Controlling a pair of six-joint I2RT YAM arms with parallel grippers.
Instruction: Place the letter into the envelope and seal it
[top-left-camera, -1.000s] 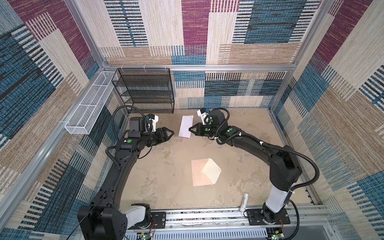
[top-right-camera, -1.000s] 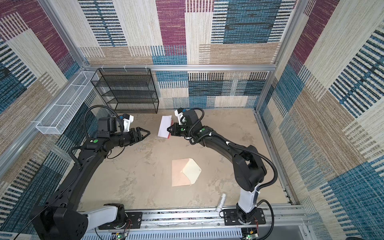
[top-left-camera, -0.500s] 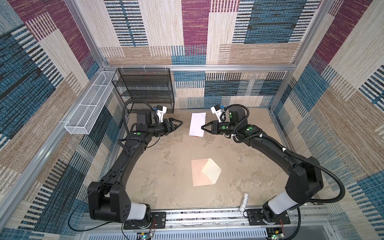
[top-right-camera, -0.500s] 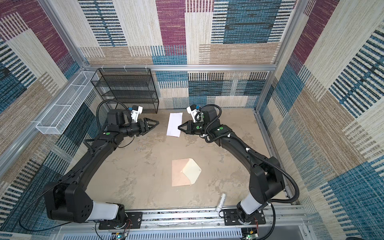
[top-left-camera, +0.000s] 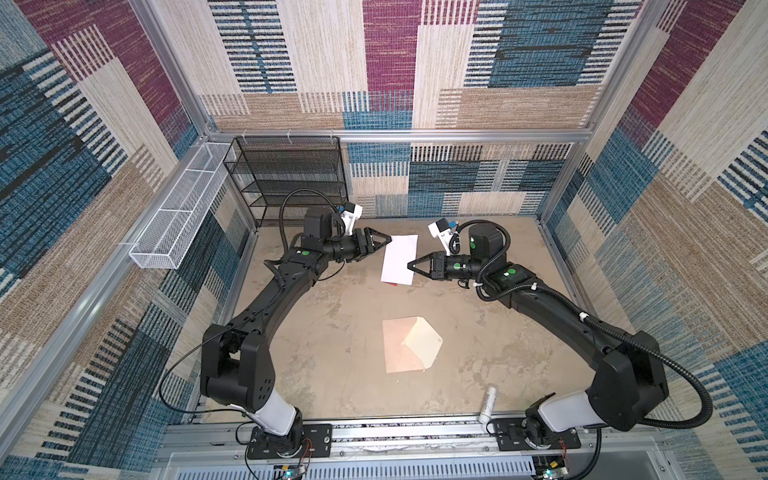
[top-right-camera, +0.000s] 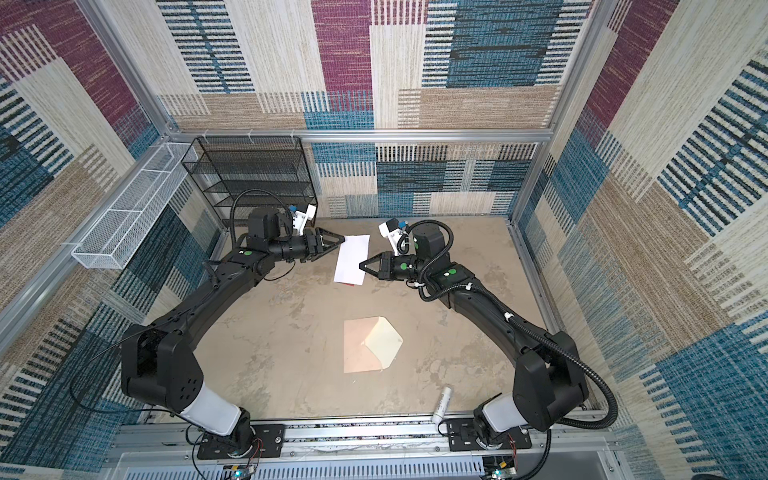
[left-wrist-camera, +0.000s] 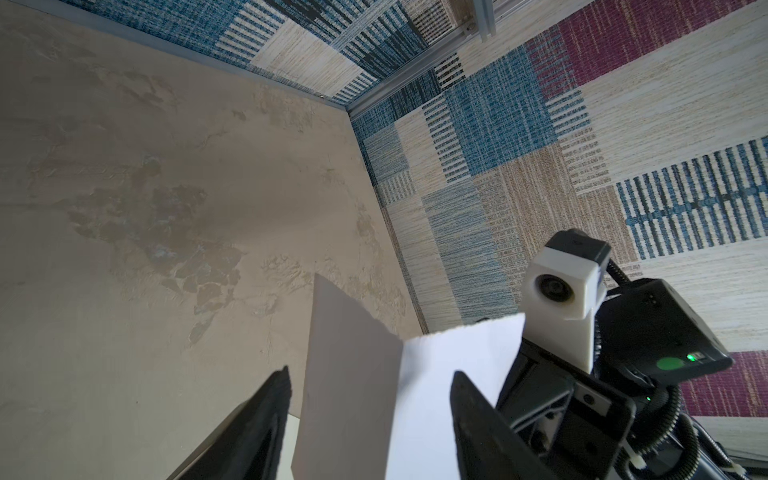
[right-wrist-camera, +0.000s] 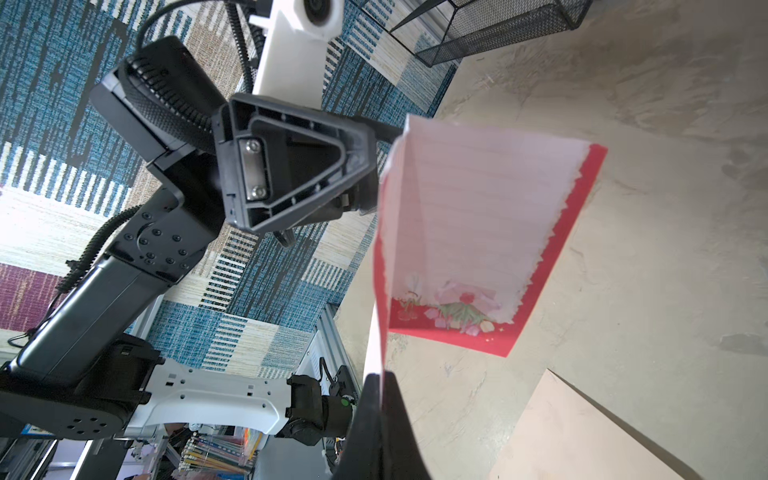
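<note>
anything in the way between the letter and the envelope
Nothing visible does. The letter is pinched in the right gripper; only bare table separates it from the envelope, which lies flap open. The white tube lies well aside.

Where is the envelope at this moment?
In both top views the envelope lies flat on the table, flap open, between the letter in the right gripper behind it and the white tube in front.

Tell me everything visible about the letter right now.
The letter is paper, bent along a fold. Its white back faces up in both top views; the right wrist view shows a pale pink lined face, red border and floral mark. The right gripper is shut on one long edge, apparently holding it off the table; the open left gripper straddles the opposite edge.
</note>
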